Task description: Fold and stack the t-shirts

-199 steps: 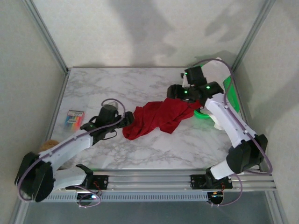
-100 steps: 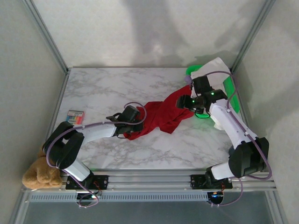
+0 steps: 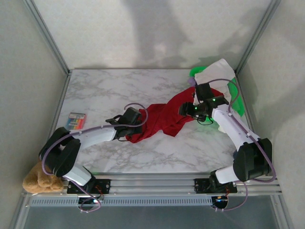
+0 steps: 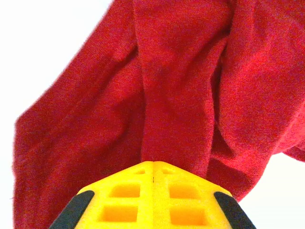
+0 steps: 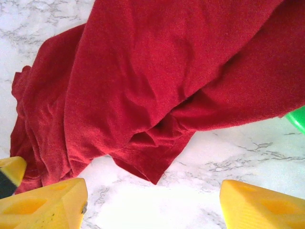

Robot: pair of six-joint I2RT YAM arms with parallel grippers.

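Observation:
The red t-shirt (image 3: 164, 119) lies crumpled across the middle of the marble table (image 3: 105, 90). My left gripper (image 3: 138, 123) sits at the shirt's left end. In the left wrist view my left gripper (image 4: 153, 165) has its yellow fingers pressed together, with a fold of the red t-shirt (image 4: 181, 86) running out from the tips. My right gripper (image 3: 185, 110) hovers over the shirt's right part. In the right wrist view my right gripper (image 5: 152, 205) is wide open above bare marble, just short of a corner of the red t-shirt (image 5: 157, 81). A white t-shirt (image 3: 220, 69) is draped at the back right.
A green basket (image 3: 237, 98) stands at the right edge under the white shirt, and its rim (image 5: 298, 119) shows in the right wrist view. A small coloured box (image 3: 76, 120) lies at the left. A tan teddy bear (image 3: 38, 179) sits off the table's near left corner.
My left gripper has moved right onto the red shirt's left end and shut on it. My right gripper has come forward from the back, staying open, and the white shirt now shows.

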